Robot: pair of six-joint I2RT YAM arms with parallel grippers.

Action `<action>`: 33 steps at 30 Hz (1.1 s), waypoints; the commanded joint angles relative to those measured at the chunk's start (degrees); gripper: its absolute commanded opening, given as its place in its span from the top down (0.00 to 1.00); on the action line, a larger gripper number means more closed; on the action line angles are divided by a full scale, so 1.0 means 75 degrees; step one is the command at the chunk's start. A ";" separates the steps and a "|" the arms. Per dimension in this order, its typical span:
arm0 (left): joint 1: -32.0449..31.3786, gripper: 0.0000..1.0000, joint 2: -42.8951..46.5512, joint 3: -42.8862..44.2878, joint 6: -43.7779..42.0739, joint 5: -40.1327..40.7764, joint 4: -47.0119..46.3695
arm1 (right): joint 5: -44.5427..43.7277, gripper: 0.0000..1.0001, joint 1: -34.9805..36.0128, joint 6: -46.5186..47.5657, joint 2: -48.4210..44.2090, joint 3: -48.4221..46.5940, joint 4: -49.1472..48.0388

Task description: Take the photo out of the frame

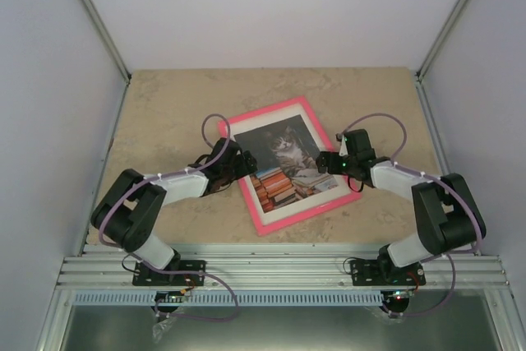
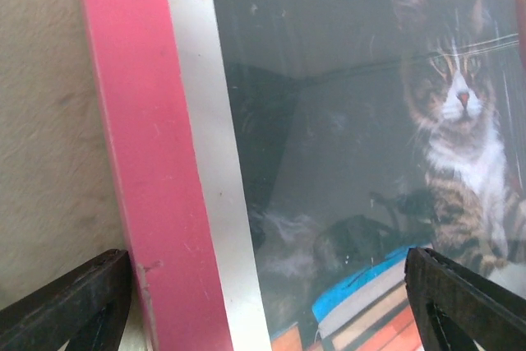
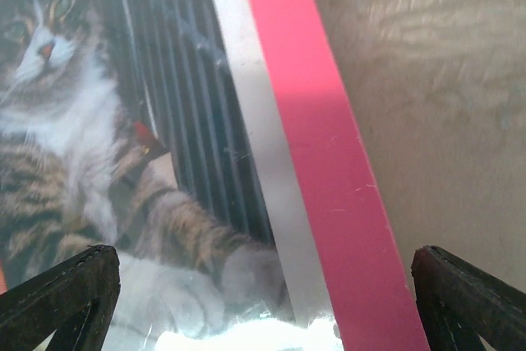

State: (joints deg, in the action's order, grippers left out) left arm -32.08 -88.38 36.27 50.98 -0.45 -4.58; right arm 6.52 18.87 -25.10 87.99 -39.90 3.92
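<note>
Both left end effector (image 2: pixel 265 254) and right end effector (image 3: pixel 265 251) wide open, empty, astride pink frame (image 2: pixel 146 162), tabby photo (image 3: pixel 82 121) inside.

Beige table (image 1: pixel 164 104); pink frame (image 1: pixel 308 215) lying flat, apparently.

— What do those two look like?
— The left arm (image 1: pixel 140 207) and right arm (image 1: pixel 440 211): black joints, pale grey shells, a lilac cable (image 1: pixel 209 121) looping along each.
— And the ends?
— Left tool (image 2: pixel 267 306), right tool (image 3: pixel 263 302): matte black, blunt wedge fingertips (image 2: pixel 74 302).
</note>
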 commanded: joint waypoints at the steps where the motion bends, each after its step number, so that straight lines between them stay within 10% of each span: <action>1: -0.0032 0.07 -0.0729 0.0402 -0.0409 -0.0167 0.0742 | 0.0494 0.02 -0.0009 -0.0088 -0.0610 0.0658 -0.0039; 22: -0.0358 0.07 -0.1133 0.1567 -0.1125 0.1125 0.2322 | -0.1218 0.03 -0.0009 0.0097 -0.2260 0.0990 0.1238; 33: -0.0724 0.15 -0.0777 0.1371 -0.1112 0.1643 0.2814 | -0.1916 0.35 0.0233 0.0284 -0.1309 0.0335 0.1413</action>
State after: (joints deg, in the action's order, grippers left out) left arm -36.32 -94.54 47.05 43.07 9.58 11.70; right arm -4.29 19.88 -23.59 76.23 -35.44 13.13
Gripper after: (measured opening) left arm 0.862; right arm 0.695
